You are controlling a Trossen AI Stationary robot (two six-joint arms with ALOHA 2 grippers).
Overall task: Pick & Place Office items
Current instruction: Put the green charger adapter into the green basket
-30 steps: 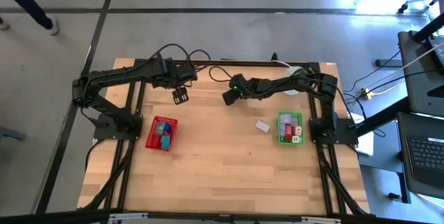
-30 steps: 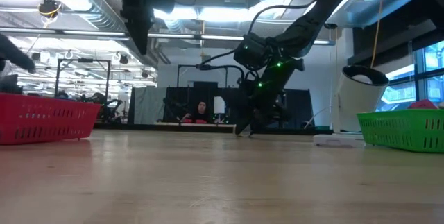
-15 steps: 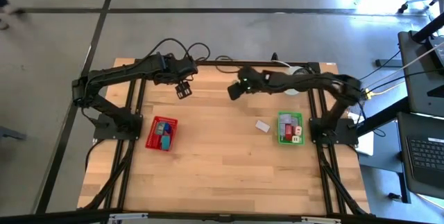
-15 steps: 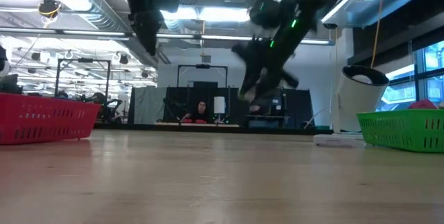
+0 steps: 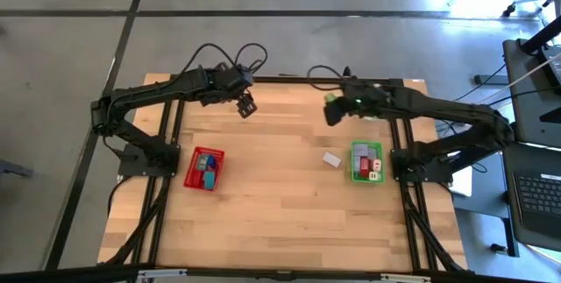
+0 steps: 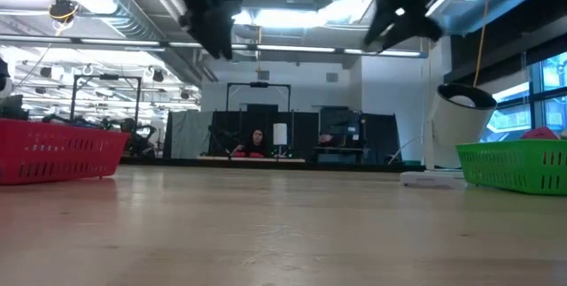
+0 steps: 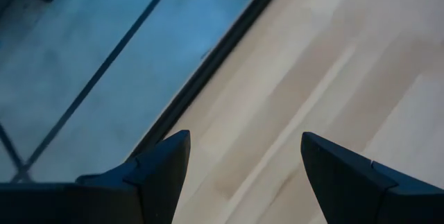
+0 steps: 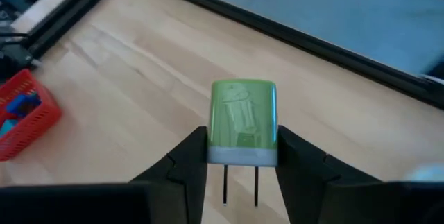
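green plug (image 8: 243, 121) pinched in right gripper (image 8: 241, 156) near table (image 5: 280, 222) far edge; left gripper (image 7: 244, 160) spread wide, nothing held, by far edge

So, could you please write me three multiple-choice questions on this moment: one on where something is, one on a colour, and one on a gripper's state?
1. Where does the small white piece lie?
A. in the red tray
B. on the bare table beside the green tray
C. on the floor

2. What colour is the plug in the right gripper?
A. green
B. pink
C. dark purple

3. How is the left gripper?
A. shut on a block
B. open and empty
C. resting in the red tray

Answers:
1 B: the high view shows it on the wood just left of the green tray.
2 A: the right gripper clamps a green plug.
3 B: the left gripper has only bare table between its fingers.
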